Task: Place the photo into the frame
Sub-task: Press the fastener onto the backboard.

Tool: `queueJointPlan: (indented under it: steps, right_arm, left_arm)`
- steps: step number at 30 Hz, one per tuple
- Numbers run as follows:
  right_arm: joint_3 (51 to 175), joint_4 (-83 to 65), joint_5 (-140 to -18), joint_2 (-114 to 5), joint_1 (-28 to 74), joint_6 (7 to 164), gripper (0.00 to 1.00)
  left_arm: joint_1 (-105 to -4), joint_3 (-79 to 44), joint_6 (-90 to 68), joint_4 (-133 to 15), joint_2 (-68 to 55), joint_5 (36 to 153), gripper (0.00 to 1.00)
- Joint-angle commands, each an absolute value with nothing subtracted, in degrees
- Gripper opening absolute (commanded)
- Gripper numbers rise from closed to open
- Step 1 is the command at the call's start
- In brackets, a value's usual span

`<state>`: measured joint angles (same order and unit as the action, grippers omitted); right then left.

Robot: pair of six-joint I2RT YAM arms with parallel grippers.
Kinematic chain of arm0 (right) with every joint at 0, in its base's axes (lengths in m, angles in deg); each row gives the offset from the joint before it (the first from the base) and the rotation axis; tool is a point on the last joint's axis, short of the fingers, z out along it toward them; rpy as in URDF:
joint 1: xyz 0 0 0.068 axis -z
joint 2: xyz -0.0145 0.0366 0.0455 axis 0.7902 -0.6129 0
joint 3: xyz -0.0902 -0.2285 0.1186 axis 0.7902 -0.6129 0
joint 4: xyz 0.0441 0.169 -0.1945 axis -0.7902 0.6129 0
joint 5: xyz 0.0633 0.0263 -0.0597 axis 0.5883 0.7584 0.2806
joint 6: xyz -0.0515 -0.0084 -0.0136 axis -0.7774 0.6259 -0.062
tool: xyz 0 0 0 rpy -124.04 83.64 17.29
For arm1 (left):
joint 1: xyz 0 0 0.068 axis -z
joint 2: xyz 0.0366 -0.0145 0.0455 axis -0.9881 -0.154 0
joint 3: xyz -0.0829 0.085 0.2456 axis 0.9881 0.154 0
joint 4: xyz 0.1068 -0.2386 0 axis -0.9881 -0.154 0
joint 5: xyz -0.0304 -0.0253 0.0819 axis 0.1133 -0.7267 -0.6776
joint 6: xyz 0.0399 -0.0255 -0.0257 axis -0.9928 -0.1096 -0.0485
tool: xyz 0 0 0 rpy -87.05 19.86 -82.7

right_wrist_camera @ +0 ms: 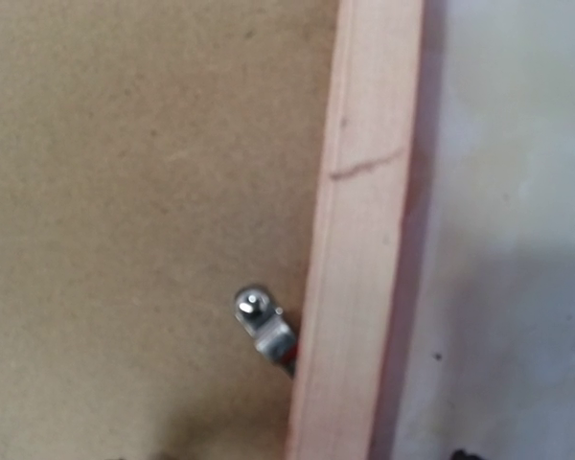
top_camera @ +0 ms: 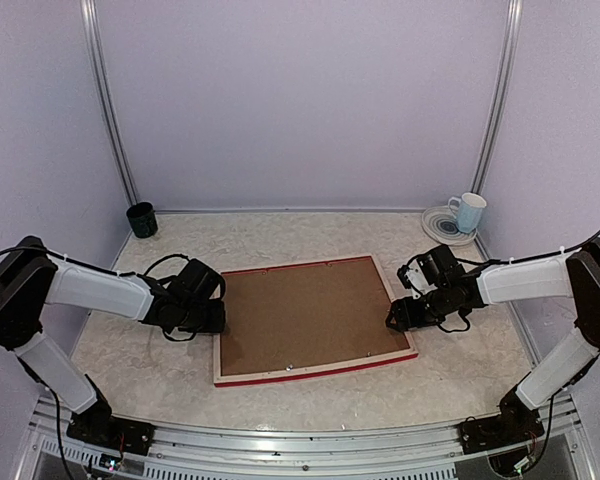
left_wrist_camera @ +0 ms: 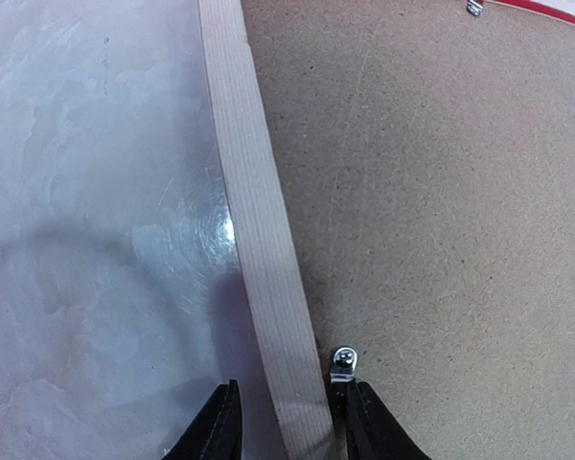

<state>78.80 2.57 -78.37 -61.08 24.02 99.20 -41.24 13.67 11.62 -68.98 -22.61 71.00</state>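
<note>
The frame (top_camera: 219,345) lies face down in the middle of the table, pale wood back up, with a red edge along its near side. A brown backing board (top_camera: 305,318) fills it; the photo is hidden. My left gripper (top_camera: 212,318) is at the frame's left rail (left_wrist_camera: 259,220), open, with one finger (left_wrist_camera: 216,431) on the table side and the other by a metal tab (left_wrist_camera: 343,362). My right gripper (top_camera: 398,318) hangs over the right rail (right_wrist_camera: 364,220) near another tab (right_wrist_camera: 262,321). It is open, with only its tips showing at the bottom of the right wrist view.
A dark green cup (top_camera: 141,219) stands at the back left. At the back right, a white and blue mug (top_camera: 469,212) rests on a saucer (top_camera: 438,226). The marbled tabletop (top_camera: 160,360) surrounds the frame. Purple walls close in the back and both sides.
</note>
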Motion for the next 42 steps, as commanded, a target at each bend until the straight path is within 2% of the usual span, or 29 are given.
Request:
queueJointPlan:
  steps: [1,6,20,27,29,32,35,38,42]
  right_arm:
    - [78.2,1.9,-78.2,-61.2,24.5,99.3,0.73]
    - [78.7,2.5,-78.3,-61.0,24.5,99.2,0.73]
    - [79.0,3.2,-78.6,-60.7,24.5,98.8,0.73]
    - [79.1,3.2,-78.5,-60.6,24.6,98.8,0.73]
    - [79.0,3.1,-78.4,-60.6,24.6,98.8,0.73]
    - [79.0,3.0,-78.4,-60.6,24.6,98.8,0.73]
    - [79.0,3.0,-78.4,-60.5,24.6,98.8,0.73]
    - [79.0,2.9,-78.3,-60.5,24.6,98.8,0.73]
    - [78.8,2.5,-78.0,-60.7,24.5,98.8,0.73]
  left_arm:
    - [-40.9,14.2,11.7,-69.6,-24.8,71.6,0.38]
    - [-41.0,14.1,11.8,-69.5,-25.3,71.0,0.35]
    - [-41.3,15.3,12.3,-68.7,-26.1,70.6,0.16]
    - [-41.7,16.1,12.6,-68.6,-25.6,70.4,0.02]
    - [-41.6,16.2,12.6,-68.5,-25.1,69.9,0.01]
    - [-41.0,15.3,12.0,-69.9,-24.3,67.8,0.04]
    - [-40.5,13.8,11.0,-71.7,-24.1,65.5,0.2]
    - [-40.5,12.5,10.0,-72.6,-24.2,65.4,0.29]
    - [-40.5,11.5,9.8,-72.5,-25.1,66.4,0.31]
